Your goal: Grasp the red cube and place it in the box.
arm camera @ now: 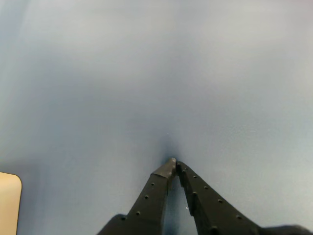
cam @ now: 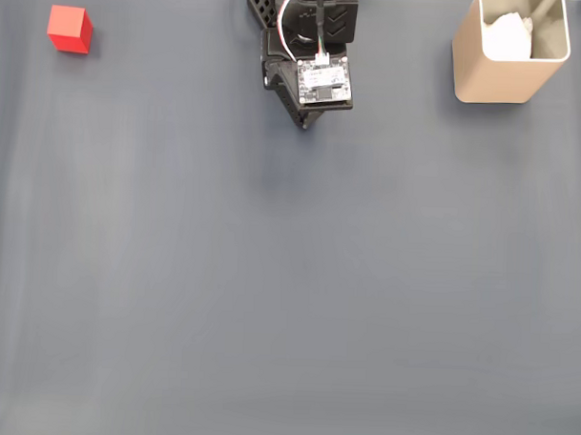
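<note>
The arm [cam: 310,56] is being seen folded up at the top middle of the fixed view, its black body and a small white circuit board lying over the grey table [cam: 288,275]. The gripper [arm camera: 173,161] is being shown in the wrist view reaching up from the bottom edge, its two black fingers [arm camera: 154,196] being pressed together at their tips with nothing between them, just above or on the bare table surface; which of the two cannot be told. In the fixed view the gripper tip [cam: 304,124] is being seen pointing down just below the circuit board. The red cube [cam: 69,28] is being seen resting on the table at the top left of the fixed view, well apart from the arm. The box [cam: 496,77] is being seen standing upright at the top right of the same view, also well apart from the arm, with something pale lying inside it that cannot be made out. A tan rounded corner, likely the box [arm camera: 9,203], is being caught at the lower left edge of the wrist view
</note>
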